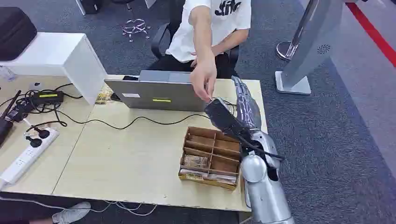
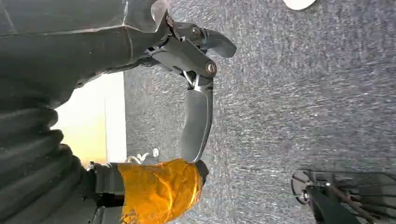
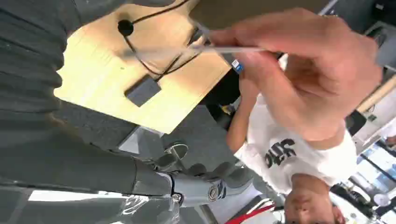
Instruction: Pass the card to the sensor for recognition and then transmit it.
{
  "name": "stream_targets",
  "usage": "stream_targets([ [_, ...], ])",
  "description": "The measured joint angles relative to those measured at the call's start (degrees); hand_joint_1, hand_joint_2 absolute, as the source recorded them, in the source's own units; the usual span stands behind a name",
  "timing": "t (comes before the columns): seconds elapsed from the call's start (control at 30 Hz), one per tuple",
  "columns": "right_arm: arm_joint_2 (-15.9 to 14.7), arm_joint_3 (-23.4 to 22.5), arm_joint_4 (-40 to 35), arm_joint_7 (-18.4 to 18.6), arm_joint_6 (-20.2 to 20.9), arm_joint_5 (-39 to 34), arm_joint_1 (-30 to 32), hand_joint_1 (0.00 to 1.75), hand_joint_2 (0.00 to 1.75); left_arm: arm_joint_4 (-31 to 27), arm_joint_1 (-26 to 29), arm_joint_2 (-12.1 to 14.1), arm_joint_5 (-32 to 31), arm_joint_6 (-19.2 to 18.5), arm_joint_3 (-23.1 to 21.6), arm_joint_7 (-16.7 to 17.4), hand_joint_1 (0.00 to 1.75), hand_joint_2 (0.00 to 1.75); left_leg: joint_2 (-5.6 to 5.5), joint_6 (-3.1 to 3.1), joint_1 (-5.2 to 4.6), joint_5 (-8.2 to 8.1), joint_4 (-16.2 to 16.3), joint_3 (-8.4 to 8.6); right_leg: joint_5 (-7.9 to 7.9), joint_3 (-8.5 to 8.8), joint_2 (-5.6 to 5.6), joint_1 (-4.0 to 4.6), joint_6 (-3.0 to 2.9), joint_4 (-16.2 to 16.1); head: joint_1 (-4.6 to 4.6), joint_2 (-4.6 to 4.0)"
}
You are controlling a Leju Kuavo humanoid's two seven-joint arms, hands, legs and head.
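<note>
Right arm (image 1: 264, 186) rises from below over the counter (image 1: 126, 158), beside the box (image 1: 211, 157). Right hand (image 1: 246, 109) is raised, fingers (image 3: 219, 175) spread, holding nothing. Person's hand (image 3: 303, 74) pinches the card (image 3: 224, 49) above the counter. Left hand (image 2: 196, 93) hangs over carpet, a fingertip against the thumb.

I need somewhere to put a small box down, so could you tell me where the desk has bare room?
The widest bare patch runs from the power strip to the wooden tray, below the black cable. It is crowded between the laptop and tray, where the person's hand meets the right hand, and at the far-left cables.
</note>
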Motion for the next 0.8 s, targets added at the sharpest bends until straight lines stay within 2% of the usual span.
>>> stream_targets([
  [0.07,0.3,0.4,1.5,0.2,0.0,0.0,-0.8,0.00,1.75,0.0,0.1,0.0,-0.4,0.1,0.0,0.0,0.00,1.75,0.07,0.00,0.00,0.00,0.0,0.01,0.00,-0.02,0.08,0.00,0.00,0.0,0.00,0.00],
  [0.1,0.4,0.6,2.2,0.4,-0.1,0.0,-1.2,1.45,1.75,0.0,0.1,0.0,-0.6,0.1,0.0,0.0,0.00,1.75,0.10,0.00,0.00,0.00,0.0,0.02,0.01,-0.03,0.12,0.00,-0.01,0.0,0.00,0.00],
  [0.13,0.5,0.7,2.8,0.6,-0.1,0.1,-1.3,1.73,1.75,0.0,0.0,0.0,-0.8,0.2,0.0,0.0,0.00,1.75,0.08,0.00,0.00,0.00,0.0,0.02,0.00,-0.02,0.08,0.00,0.00,0.0,0.00,0.00],
  [0.47,0.8,0.7,5.9,0.4,-0.3,0.1,-2.1,1.68,1.75,0.0,0.0,0.0,-1.5,0.4,0.0,-0.2,0.00,1.75,0.04,0.00,0.00,0.00,0.0,0.01,0.00,-0.02,0.04,0.00,0.00,0.0,0.00,0.00],
  [0.53,0.8,0.7,6.2,0.4,-0.3,0.1,-2.2,1.75,1.75,0.0,0.0,0.0,-1.6,0.4,0.0,-0.2,0.00,1.75,0.04,0.00,0.00,0.00,0.0,0.01,0.01,-0.01,0.04,0.00,0.00,0.0,0.00,0.00],
  [0.8,0.9,0.6,6.5,0.0,-1.0,0.8,-2.2,1.75,1.75,0.0,0.0,0.0,-2.6,0.5,0.7,-0.2,0.00,1.75,0.04,0.00,0.00,0.00,0.0,0.01,0.00,-0.02,0.04,0.00,0.00,0.0,0.00,0.00],
])
